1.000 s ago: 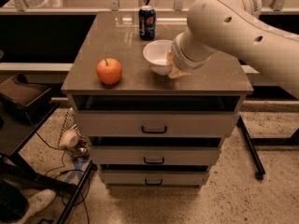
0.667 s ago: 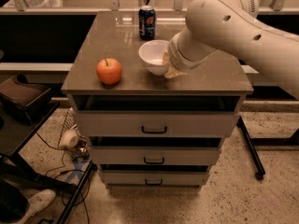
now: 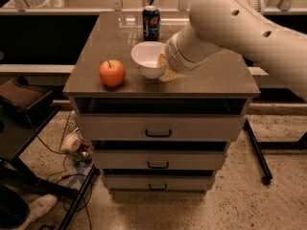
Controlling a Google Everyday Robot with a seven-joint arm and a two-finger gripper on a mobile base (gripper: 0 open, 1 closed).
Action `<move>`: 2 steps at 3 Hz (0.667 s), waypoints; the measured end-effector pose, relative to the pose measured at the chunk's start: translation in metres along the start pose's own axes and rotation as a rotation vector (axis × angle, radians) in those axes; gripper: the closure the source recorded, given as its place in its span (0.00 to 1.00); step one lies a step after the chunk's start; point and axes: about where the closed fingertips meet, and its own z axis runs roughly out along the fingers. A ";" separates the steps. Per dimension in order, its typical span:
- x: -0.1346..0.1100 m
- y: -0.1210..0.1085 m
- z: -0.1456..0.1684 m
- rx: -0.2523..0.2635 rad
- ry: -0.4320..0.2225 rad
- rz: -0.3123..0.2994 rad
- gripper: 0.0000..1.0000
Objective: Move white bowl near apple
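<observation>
The white bowl [image 3: 147,57] is held at its right rim by my gripper [image 3: 163,67], just over the front middle of the cabinet top. It sits a short gap to the right of the orange-red apple [image 3: 112,73], which rests near the front left corner. The gripper is shut on the bowl's rim, and my bulky white arm hides most of it from the right.
A dark blue soda can [image 3: 151,23] stands upright behind the bowl. The grey cabinet top [image 3: 216,80] has drawers below. A shelf edge runs along the back. A black stand, cables and clutter lie on the floor at left.
My gripper has carried the white bowl to the left, closing most of the gap to the apple. The apple and the can have not moved.
</observation>
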 end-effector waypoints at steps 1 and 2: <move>-0.006 0.002 0.011 -0.030 -0.001 -0.011 1.00; -0.004 0.005 0.029 -0.073 0.033 -0.007 1.00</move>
